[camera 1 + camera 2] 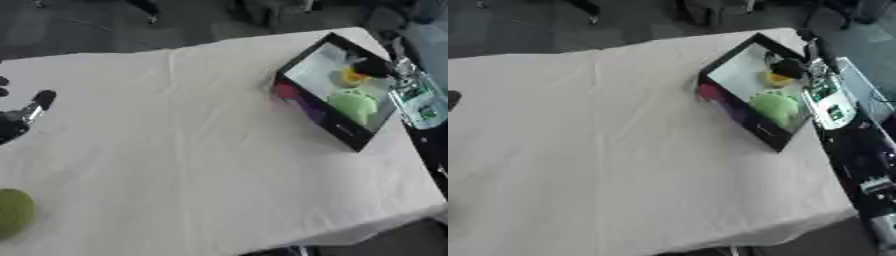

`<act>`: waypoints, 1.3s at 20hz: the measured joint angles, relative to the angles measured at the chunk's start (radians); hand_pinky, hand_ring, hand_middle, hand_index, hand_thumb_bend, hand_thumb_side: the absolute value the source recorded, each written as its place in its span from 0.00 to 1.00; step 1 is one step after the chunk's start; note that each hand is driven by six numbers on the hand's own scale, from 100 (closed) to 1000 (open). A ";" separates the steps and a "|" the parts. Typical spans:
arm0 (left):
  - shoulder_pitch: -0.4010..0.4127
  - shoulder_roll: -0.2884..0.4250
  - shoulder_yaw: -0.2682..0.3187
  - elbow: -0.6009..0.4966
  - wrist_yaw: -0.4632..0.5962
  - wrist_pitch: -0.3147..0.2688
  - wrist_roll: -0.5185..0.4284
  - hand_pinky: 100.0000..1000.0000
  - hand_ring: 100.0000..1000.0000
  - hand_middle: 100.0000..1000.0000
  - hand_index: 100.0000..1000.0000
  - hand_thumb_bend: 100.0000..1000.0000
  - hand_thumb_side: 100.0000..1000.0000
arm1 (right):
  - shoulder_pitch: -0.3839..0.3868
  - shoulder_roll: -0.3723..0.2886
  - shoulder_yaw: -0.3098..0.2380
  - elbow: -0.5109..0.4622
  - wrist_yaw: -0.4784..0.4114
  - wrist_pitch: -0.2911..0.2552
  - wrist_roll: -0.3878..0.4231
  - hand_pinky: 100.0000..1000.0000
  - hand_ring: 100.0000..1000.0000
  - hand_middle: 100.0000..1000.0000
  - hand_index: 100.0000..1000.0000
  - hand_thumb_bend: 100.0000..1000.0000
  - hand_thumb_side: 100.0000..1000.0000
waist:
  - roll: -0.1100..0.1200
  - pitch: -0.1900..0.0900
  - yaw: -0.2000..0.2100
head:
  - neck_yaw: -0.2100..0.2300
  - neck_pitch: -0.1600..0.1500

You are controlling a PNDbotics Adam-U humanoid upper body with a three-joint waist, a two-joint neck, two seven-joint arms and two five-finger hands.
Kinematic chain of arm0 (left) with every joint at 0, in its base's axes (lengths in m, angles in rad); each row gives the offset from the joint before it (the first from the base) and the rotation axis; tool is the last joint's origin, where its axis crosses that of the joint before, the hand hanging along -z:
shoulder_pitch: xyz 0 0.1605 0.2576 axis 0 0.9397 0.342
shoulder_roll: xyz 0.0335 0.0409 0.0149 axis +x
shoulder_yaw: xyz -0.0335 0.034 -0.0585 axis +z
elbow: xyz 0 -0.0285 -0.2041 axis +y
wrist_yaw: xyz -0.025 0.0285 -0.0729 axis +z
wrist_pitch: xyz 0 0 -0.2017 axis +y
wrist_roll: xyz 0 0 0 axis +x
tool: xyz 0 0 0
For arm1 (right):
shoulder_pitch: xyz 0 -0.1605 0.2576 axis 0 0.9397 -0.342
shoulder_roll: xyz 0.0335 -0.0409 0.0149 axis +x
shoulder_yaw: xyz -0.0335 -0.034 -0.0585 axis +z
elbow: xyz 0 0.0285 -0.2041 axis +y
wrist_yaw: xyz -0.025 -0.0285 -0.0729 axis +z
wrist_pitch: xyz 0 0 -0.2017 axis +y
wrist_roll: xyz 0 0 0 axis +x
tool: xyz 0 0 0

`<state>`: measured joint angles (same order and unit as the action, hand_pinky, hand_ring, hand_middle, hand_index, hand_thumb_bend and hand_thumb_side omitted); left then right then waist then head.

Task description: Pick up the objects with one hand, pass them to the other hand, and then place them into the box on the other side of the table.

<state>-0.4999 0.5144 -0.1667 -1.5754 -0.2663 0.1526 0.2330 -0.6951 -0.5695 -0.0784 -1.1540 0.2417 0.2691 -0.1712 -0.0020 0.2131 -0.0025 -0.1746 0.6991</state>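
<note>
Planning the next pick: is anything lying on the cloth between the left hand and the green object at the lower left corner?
Nothing visible does. Only bare white tablecloth lies between the left hand at the left edge and the green object below it.

On the surface [201, 150], far right: a box [337, 92] holding two objects, perhaps toys, one [353, 76] behind the other [354, 104]. Near left edge: a round object [13, 212]. Behind it, at the left edge: left robot hand [22, 117].

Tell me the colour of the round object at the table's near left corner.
Green, best seen in the left eye view.
</note>
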 measured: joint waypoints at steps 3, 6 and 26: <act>0.000 0.007 0.004 0.001 0.007 0.004 -0.001 0.73 0.53 0.51 0.79 0.59 0.37 | 0.000 0.000 0.006 -0.025 -0.046 -0.002 -0.013 1.00 0.96 0.93 0.94 0.00 0.29 | 0.001 -0.002 0.003 | 0.014 0.004; 0.000 0.038 0.010 0.021 0.010 0.026 -0.023 0.74 0.55 0.53 0.80 0.60 0.37 | -0.035 0.003 0.019 -0.065 -0.083 -0.021 -0.007 1.00 0.96 0.92 0.93 0.00 0.24 | 0.014 -0.011 0.017 | 0.061 0.021; 0.133 0.471 -0.065 -0.135 0.211 0.162 -0.334 0.75 0.65 0.62 0.82 0.64 0.39 | -0.033 0.004 0.055 -0.215 -0.199 -0.047 -0.017 1.00 0.94 0.90 0.91 0.00 0.21 | 0.025 -0.012 0.031 | 0.186 0.058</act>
<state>-0.3666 0.9850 -0.2321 -1.7108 -0.0556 0.3151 -0.1006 -0.7282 -0.5660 -0.0232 -1.3691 0.0430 0.2226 -0.1879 0.0233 0.2012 0.0286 0.0110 0.7573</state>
